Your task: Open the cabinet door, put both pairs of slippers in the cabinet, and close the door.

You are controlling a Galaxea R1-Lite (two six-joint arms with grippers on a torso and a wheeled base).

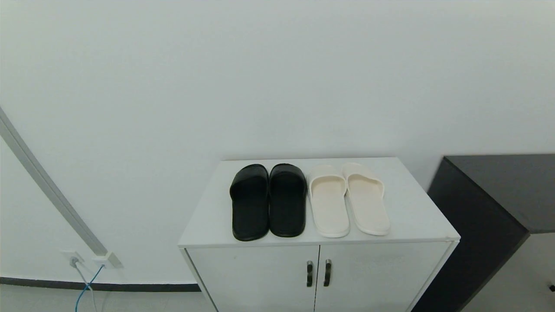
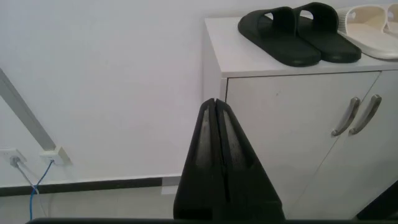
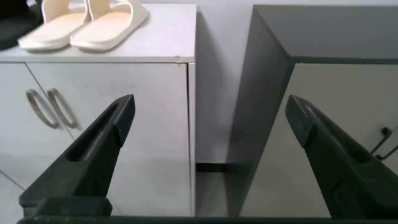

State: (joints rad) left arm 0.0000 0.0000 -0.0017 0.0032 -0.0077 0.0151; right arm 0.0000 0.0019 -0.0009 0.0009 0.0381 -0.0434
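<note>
Head view. Cabinet [image 1: 377, 277], white, both doors shut. On its top surface [image 1: 416, 203]: black slippers [image 1: 269, 201] on my left, white slippers [image 1: 349, 199] touching them on my right, all four lying toes to the wall. Two handles [image 1: 318, 273] stand upright either side of the middle seam, long axis vertical.

Left wrist view. Left claw [image 2: 215, 109], fingers pressed together, nothing between them. It hangs in front of the cabinet's left front corner, below the black slippers [image 2: 298, 34]. The handles [image 2: 356, 116] lie off toward my right and farther in.

Right wrist view. Right claw [image 3: 210, 106], spread wide, empty. It faces the cabinet's right side and the dark unit [image 3: 323, 37] next to it. The handles [image 3: 48, 107] lie toward my left, below the white slippers [image 3: 81, 25].

Judgement: the handles sit between the two arms. I would send the right claw leftward to the right door's upright handle, since it is already spread.
</note>
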